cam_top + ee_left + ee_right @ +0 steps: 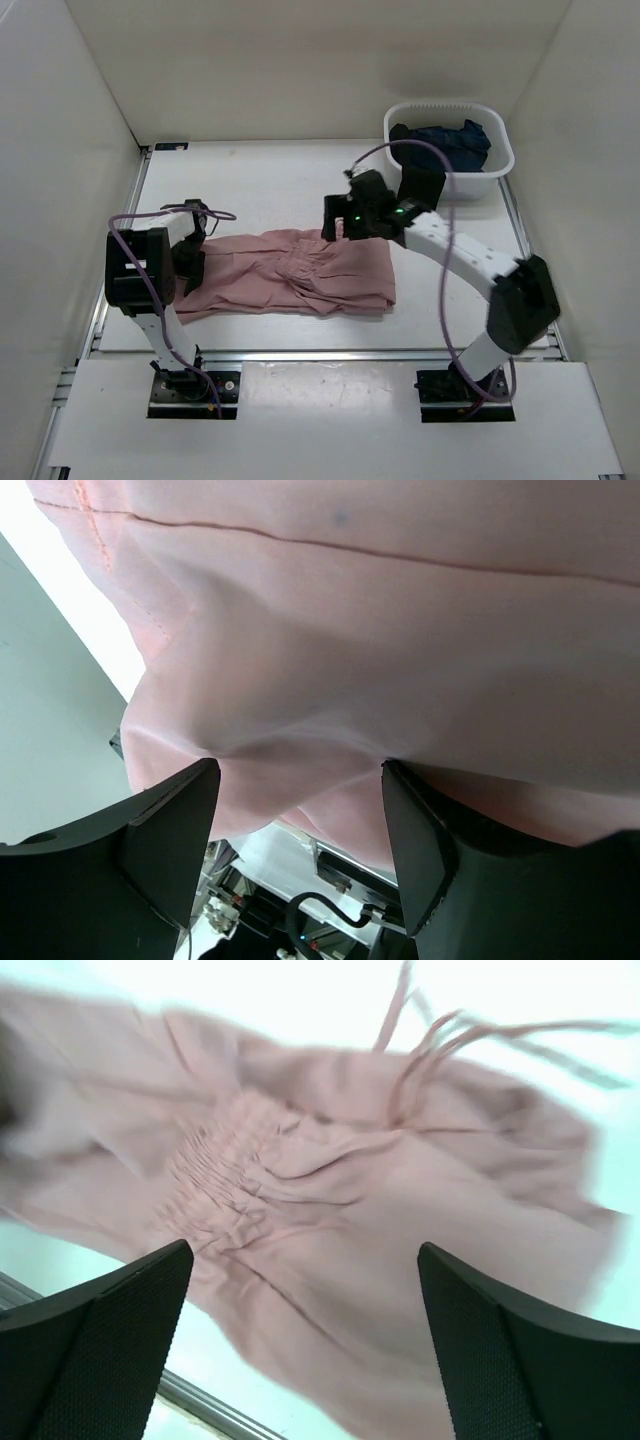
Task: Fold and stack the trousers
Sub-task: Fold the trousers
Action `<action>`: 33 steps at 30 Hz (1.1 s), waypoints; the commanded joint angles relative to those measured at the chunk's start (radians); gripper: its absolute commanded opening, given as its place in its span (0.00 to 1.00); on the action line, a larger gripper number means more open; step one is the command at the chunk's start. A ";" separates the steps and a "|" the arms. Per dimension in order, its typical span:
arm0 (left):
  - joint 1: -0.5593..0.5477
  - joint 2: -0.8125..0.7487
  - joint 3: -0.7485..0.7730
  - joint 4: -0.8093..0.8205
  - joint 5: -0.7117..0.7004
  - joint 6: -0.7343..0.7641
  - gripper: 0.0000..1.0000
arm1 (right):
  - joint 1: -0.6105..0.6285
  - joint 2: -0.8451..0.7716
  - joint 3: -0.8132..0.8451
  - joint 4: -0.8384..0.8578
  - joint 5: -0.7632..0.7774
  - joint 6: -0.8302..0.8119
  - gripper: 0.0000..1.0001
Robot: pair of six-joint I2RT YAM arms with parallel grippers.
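trousers (290, 272) judged soft, thin, limp | hold advised at edge nearest basket (448, 105) | left gripper (298, 772) spread wide, trousers sagging between jaws | right gripper (305, 1252) wide, empty

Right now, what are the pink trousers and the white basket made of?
The trousers look like thin, soft cloth with a matte finish: they wrinkle, gather at the waistband and show stitched seams. It may be cotton, but I cannot tell the fibre. The basket looks like smooth white plastic, with an even moulded rim that seems finely ribbed.
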 commanded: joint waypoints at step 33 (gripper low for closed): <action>-0.016 -0.109 0.325 -0.126 0.208 -0.007 0.87 | -0.581 -0.448 -0.319 -0.448 0.134 0.138 0.00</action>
